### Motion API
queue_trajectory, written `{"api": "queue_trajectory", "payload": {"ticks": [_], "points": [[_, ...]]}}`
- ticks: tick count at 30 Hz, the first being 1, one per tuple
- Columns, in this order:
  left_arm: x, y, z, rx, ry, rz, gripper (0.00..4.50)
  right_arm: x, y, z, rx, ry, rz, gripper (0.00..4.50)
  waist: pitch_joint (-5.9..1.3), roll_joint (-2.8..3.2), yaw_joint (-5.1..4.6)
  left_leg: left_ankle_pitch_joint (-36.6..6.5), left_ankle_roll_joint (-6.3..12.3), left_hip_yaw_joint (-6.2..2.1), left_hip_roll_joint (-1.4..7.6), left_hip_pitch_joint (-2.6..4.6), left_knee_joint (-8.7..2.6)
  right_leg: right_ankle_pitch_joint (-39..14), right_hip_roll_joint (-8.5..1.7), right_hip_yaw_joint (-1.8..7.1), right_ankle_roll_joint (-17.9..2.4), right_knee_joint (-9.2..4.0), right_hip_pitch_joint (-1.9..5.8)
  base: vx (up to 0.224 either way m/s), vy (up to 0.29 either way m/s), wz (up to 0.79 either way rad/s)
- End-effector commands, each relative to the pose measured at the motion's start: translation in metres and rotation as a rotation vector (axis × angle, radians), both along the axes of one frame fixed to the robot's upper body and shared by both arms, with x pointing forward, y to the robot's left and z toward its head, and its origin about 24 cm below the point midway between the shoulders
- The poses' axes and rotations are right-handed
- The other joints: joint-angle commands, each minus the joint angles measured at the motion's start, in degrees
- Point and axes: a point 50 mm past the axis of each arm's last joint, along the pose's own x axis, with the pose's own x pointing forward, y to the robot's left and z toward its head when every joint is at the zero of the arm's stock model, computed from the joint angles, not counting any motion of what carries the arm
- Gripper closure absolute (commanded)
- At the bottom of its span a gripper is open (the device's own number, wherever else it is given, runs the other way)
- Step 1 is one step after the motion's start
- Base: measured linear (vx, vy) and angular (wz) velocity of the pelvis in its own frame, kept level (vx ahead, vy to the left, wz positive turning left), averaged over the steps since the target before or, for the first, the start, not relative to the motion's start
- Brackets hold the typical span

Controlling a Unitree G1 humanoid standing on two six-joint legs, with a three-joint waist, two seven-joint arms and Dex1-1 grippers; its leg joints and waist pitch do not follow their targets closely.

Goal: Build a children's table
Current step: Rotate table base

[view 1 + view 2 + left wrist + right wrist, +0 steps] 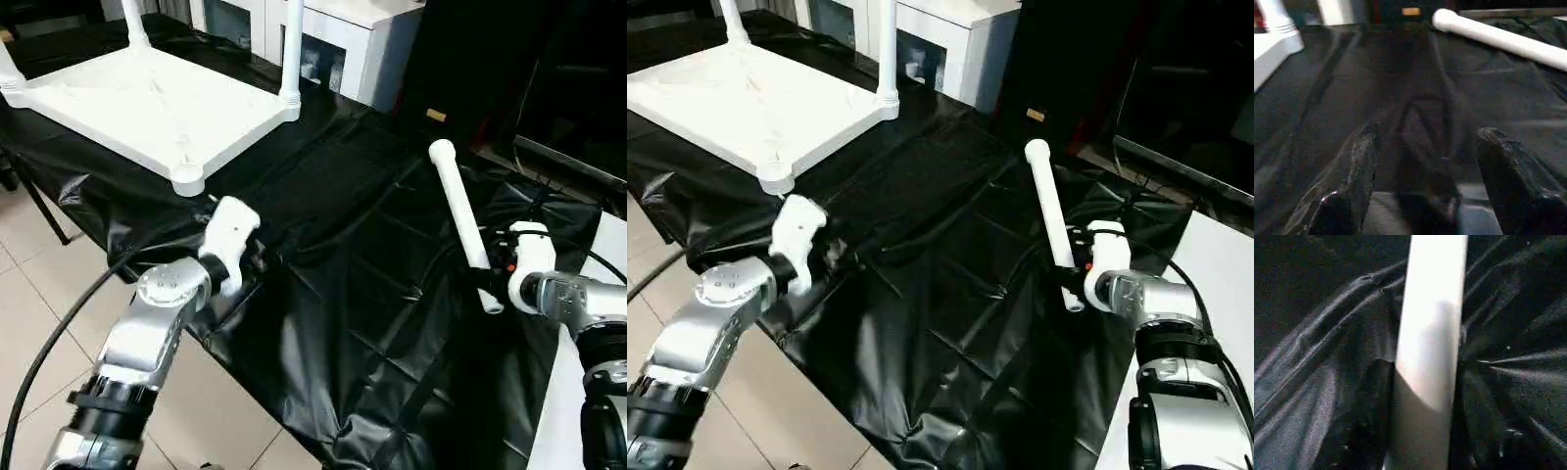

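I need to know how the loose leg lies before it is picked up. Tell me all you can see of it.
The loose leg is a long, white, smooth tube that looks like plastic, with a rounded far end and a slimmer near end. It lies flat on the black sheet, pointing away from the robot, apart from the table top. The right tool sits at its near end, fingers either side.

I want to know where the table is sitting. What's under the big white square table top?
Under the white plastic square table top lies a crinkled black plastic sheet covering the workbench. What the bench beneath is like cannot be seen; the sheet hides it.
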Motion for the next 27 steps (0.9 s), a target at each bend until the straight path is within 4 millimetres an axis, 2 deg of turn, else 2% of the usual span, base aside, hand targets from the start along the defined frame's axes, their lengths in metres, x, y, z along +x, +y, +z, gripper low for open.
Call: {"api": "queue_trajectory", "payload": {"ticks": [1,4,6,7,10,14,16,18,19,20,21,22,24,25,27], "points": [[0.009,0.000,0.012,-0.043,-0.043,0.033,1.17,0.001,0.005,0.004,0.027,-0.015,0.021,2.85,-4.36,0.02,0.53,-8.75,3.20,0.26,0.72,0.21,-3.74,-23.23,-3.61,2.45,-5.58,-5.12,3.77,0.000,0.000,0.00],[0.013,-0.002,0.017,-0.081,-0.055,0.049,1.17,0.004,0.001,0.014,0.016,-0.071,-0.012,3.08,-4.46,0.06,0.67,-7.79,3.26,0.24,0.83,0.09,-3.77,-20.79,-3.63,2.54,-6.41,-4.80,3.89,0.000,0.000,0.00],[0.014,-0.003,0.017,-0.077,-0.055,0.046,1.17,0.006,-0.002,0.019,0.005,-0.106,-0.045,3.17,-4.48,0.19,0.87,-7.61,3.25,0.30,0.86,0.30,-3.79,-19.81,-3.63,2.65,-6.91,-4.71,3.81,0.000,0.000,0.00],[0.014,-0.003,0.017,-0.076,-0.055,0.046,1.17,0.006,-0.004,0.021,0.006,-0.113,-0.053,3.19,-4.58,0.35,0.92,-7.20,3.18,0.27,0.93,0.33,-3.78,-18.84,-3.64,2.70,-7.24,-4.48,3.89,0.000,0.000,0.00],[0.015,-0.005,0.016,-0.081,-0.056,0.047,1.17,0.006,-0.008,0.027,0.013,-0.154,-0.074,3.22,-4.64,0.30,0.95,-7.01,3.49,0.40,0.86,0.38,-3.75,-17.72,-3.50,2.74,-7.80,-4.46,3.85,0.000,0.000,0.00],[0.018,-0.010,0.020,-0.131,-0.060,0.046,1.17,0.008,0.000,0.042,0.132,-0.277,-0.044,3.23,-4.67,0.14,1.13,-6.88,3.90,0.35,0.86,0.11,-3.79,-18.41,-3.62,2.67,-7.06,-4.55,4.10,0.000,0.000,0.00],[0.023,-0.016,0.024,-0.207,-0.034,0.049,1.17,0.009,0.013,0.047,0.204,-0.313,0.001,3.23,-4.63,-0.19,1.14,-6.70,4.00,0.36,0.76,-0.05,-3.79,-19.40,-3.59,2.58,-6.42,-4.65,4.17,0.000,0.000,0.00],[0.031,-0.028,0.029,-0.446,0.083,0.067,0.88,0.012,0.036,0.051,0.312,-0.343,0.042,3.24,-4.61,-0.22,1.34,-6.82,3.86,0.56,0.47,0.07,-3.62,-20.62,-3.69,2.60,-6.23,-4.84,4.06,0.000,0.000,0.00],[0.034,-0.033,0.031,-0.533,0.117,0.078,0.81,0.013,0.043,0.053,0.347,-0.351,0.055,3.24,-4.60,-0.29,1.36,-6.66,3.81,0.31,0.48,-0.14,-3.72,-21.82,-3.78,2.35,-5.82,-4.94,4.26,0.000,0.000,0.00],[0.041,-0.043,0.035,-0.629,0.143,0.063,0.81,0.015,0.064,0.055,0.410,-0.376,0.101,3.24,-4.47,-0.19,1.26,-7.17,4.01,0.41,0.43,-0.08,-3.63,-23.66,-3.79,2.28,-5.48,-5.40,3.92,0.000,0.000,0.00],[0.046,-0.055,0.038,-0.674,0.162,0.024,0.63,0.016,0.086,0.057,0.469,-0.403,0.143,3.24,-4.65,-0.14,1.48,-7.14,4.09,0.34,0.25,0.10,-3.63,-24.70,-3.79,2.23,-4.64,-5.63,3.83,0.000,0.000,0.00],[0.051,-0.064,0.040,-0.692,0.163,0.010,0.49,0.016,0.106,0.060,0.512,-0.428,0.181,3.24,-4.68,0.00,1.43,-6.18,4.38,0.06,0.46,-0.14,-3.90,-23.71,-3.83,2.23,-4.34,-5.55,3.92,0.000,0.000,0.00],[0.056,-0.074,0.042,-0.711,0.170,0.001,0.38,0.015,0.131,0.065,0.567,-0.458,0.227,3.24,-4.73,0.12,1.33,-5.81,4.43,0.02,0.50,-0.06,-3.99,-22.67,-3.81,2.32,-4.04,-5.62,3.86,0.000,0.000,0.00],[0.059,-0.076,0.043,-0.718,0.168,0.019,0.38,0.013,0.140,0.069,0.597,-0.467,0.249,3.24,-4.83,0.24,1.42,-5.49,4.32,-0.13,0.65,0.05,-4.05,-21.82,-3.95,2.35,-4.36,-5.37,3.96,0.000,0.000,0.00],[0.063,-0.077,0.044,-0.720,0.187,0.038,0.10,0.008,0.157,0.076,0.646,-0.493,0.296,3.24,-4.84,0.58,1.70,-4.11,3.99,-0.25,1.08,0.24,-4.21,-17.48,-4.12,2.70,-5.99,-4.76,4.10,0.000,0.000,0.00]]}}
